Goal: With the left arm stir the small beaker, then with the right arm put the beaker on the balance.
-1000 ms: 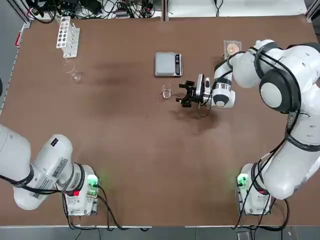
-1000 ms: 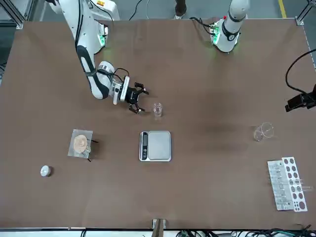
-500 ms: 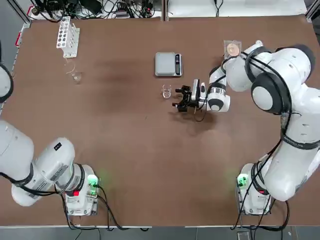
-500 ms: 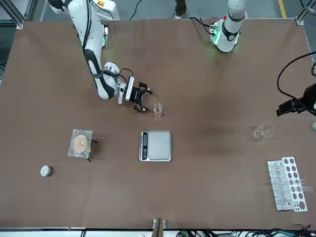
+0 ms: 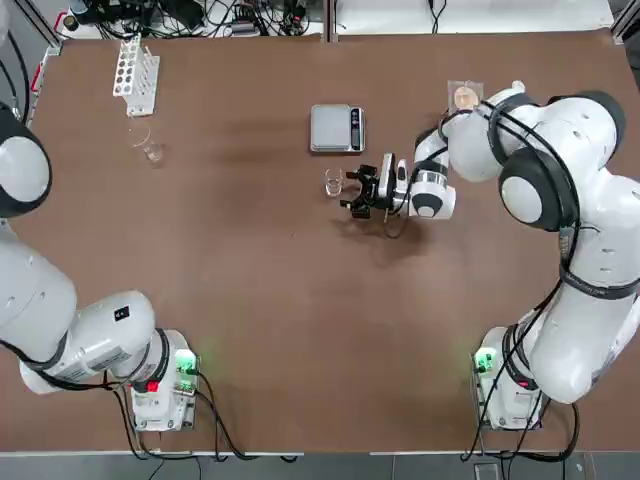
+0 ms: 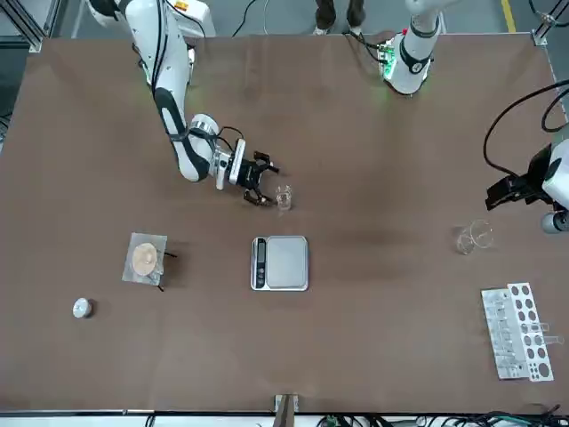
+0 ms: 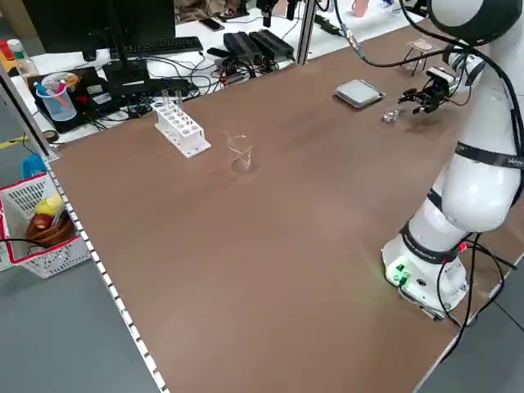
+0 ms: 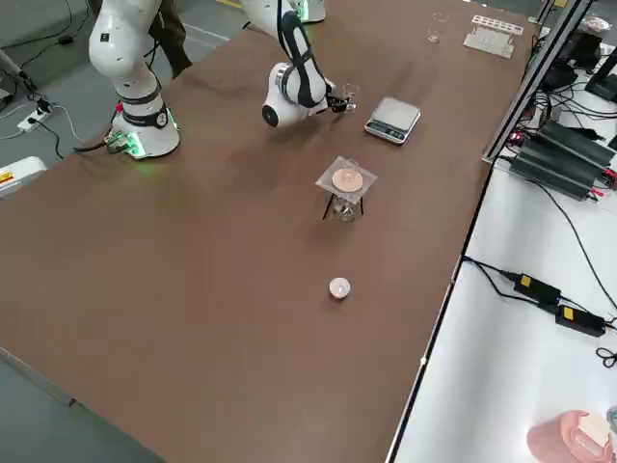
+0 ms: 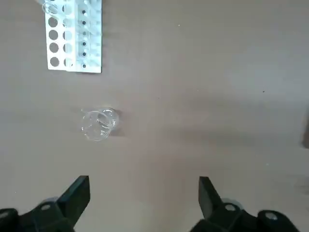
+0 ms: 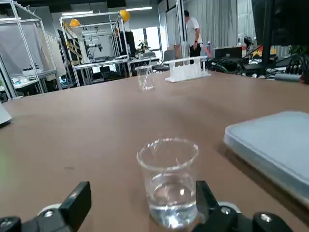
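Right gripper low, fingers spread, empty; small beaker upright just ahead of it, balance to its right.

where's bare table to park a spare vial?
Wide bare stretch between the two arm bases, and between the test tube rack and the balance. Crowded: balance, small beaker, right gripper clustered together.
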